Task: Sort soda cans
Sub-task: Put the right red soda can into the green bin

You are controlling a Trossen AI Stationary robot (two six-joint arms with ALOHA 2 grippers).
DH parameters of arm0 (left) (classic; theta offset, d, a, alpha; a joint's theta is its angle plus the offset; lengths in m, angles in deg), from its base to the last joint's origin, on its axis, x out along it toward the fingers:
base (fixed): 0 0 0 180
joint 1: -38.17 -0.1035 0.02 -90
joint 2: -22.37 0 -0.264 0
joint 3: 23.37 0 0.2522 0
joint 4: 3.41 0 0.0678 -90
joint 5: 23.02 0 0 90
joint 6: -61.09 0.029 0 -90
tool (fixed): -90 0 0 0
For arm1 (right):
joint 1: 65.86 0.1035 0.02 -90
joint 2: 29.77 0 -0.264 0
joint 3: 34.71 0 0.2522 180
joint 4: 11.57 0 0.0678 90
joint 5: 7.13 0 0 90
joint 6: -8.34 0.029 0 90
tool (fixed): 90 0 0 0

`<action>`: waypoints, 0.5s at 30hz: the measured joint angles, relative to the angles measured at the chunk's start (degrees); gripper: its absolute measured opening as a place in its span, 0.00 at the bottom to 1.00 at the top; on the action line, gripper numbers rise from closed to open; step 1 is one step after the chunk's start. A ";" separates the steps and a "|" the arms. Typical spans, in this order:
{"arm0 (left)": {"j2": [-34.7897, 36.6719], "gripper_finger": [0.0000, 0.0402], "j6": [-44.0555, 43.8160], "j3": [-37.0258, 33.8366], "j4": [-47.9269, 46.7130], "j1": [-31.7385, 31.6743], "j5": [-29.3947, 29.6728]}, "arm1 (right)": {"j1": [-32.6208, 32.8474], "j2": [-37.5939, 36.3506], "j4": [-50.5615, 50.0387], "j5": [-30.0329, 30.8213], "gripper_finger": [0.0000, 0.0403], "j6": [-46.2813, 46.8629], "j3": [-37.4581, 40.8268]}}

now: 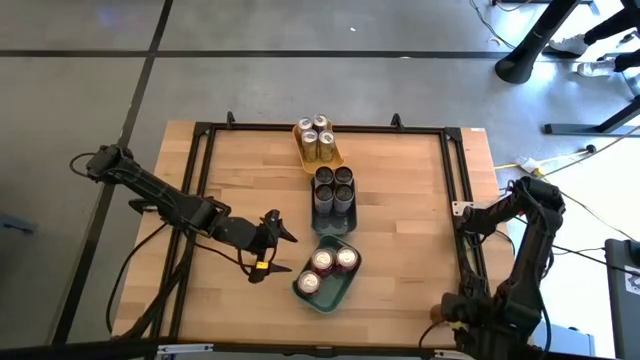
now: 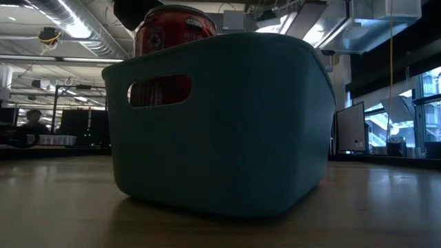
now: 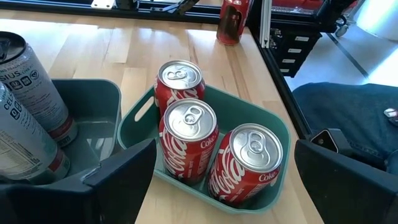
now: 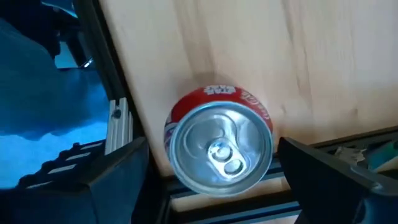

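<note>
One red can (image 4: 219,144) remains outside the teal tray (image 1: 330,288); right gripper (image 4: 217,180), open and empty, hovers over it, ready to descend and grasp; left gripper (image 1: 272,238) waits open beside the tray.

A light wooden table (image 1: 400,230) edged by a black metal frame (image 1: 205,140) carries three trays in a line down its middle: a yellow tray (image 1: 304,150) at the far end, a dark grey tray (image 1: 322,210) in the centre and a teal tray (image 1: 335,290) nearest the front. Beyond the table, a seated person (image 2: 29,124) appears in the dim room.
</note>
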 joint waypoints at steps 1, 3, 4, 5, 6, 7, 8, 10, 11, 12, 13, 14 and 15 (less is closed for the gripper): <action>0.00 0.92 0.02 0.00 0.00 0.00 0.00 | 0.00 0.00 0.11 0.02 0.88 0.14 0.31; 0.00 0.92 0.02 0.00 0.00 0.00 0.00 | 0.00 0.00 0.13 0.02 0.88 0.21 1.16; 0.00 0.92 0.00 0.00 0.00 0.00 0.00 | -0.02 0.00 0.12 0.02 0.88 0.24 1.61; 0.00 0.92 0.00 0.00 0.01 0.00 0.00 | -0.02 -0.01 0.60 0.00 0.88 0.30 2.10; 0.00 0.92 -0.02 0.00 0.00 0.00 0.00 | -0.07 -0.02 1.52 -0.25 0.88 0.34 2.72; 0.00 0.92 -0.08 0.00 0.00 0.00 0.00 | -0.15 -0.02 2.52 -1.00 0.88 0.42 3.44; 0.00 0.92 -0.11 0.00 0.00 0.00 0.00 | -0.17 0.00 3.54 -1.79 0.88 0.53 4.08; 0.00 0.92 -0.13 0.00 0.00 0.00 0.00 | -0.17 -0.03 6.02 -3.72 0.88 1.38 5.06; 0.00 0.92 -0.13 0.00 0.00 0.00 0.00 | -0.16 -0.07 7.13 -4.62 0.88 1.73 5.41; 0.00 0.92 -0.03 0.00 0.03 0.00 -0.01 | -0.15 -0.04 8.09 -5.13 0.88 2.03 5.68; 0.00 0.92 0.02 0.00 0.05 0.00 0.00 | -0.15 -0.04 9.01 -5.42 0.88 2.37 5.81; 0.00 0.92 0.01 0.00 0.06 -0.07 -0.01 | -0.15 -0.04 9.77 -5.44 0.88 2.74 5.81; 0.00 0.92 0.00 0.00 0.09 -0.18 -0.02 | -0.15 -0.04 10.55 -5.43 0.88 2.97 5.81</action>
